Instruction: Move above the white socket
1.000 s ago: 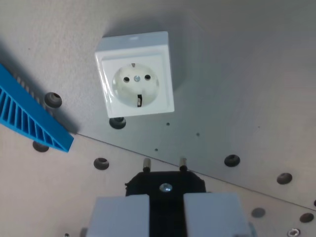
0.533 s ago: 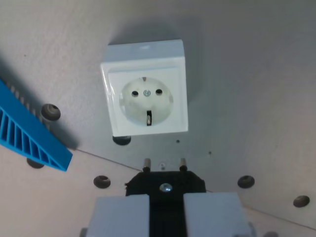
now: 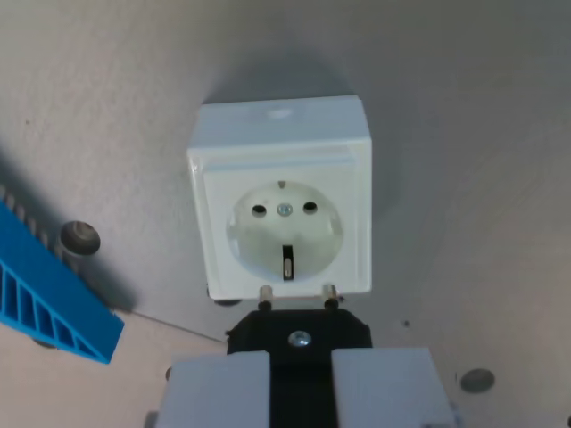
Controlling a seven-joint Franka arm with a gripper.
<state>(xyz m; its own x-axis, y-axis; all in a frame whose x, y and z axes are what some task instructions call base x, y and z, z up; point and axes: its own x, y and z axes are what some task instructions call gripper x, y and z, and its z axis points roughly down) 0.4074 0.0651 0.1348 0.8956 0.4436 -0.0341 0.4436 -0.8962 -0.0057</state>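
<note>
The white socket (image 3: 281,207) is a square box with a round recessed face, two pin holes and a centre screw, lying on the grey board in the middle of the wrist view. My gripper (image 3: 300,374) is at the bottom of the view, its two pale fingers (image 3: 219,388) shut on a black plug (image 3: 299,330). The plug's two metal pins point up the view and their tips overlap the socket's lower edge.
A blue ribbed plastic piece (image 3: 45,294) lies at the wrist view's left. Round dark holes dot the board, one on the left (image 3: 79,237) and one at the lower right (image 3: 477,380). A seam between two board panels runs at the lower left.
The whole scene has shifted down and grown larger, so the camera has moved toward the socket. The socket now sits just past the plug's pins. The grip on the plug is unchanged.
</note>
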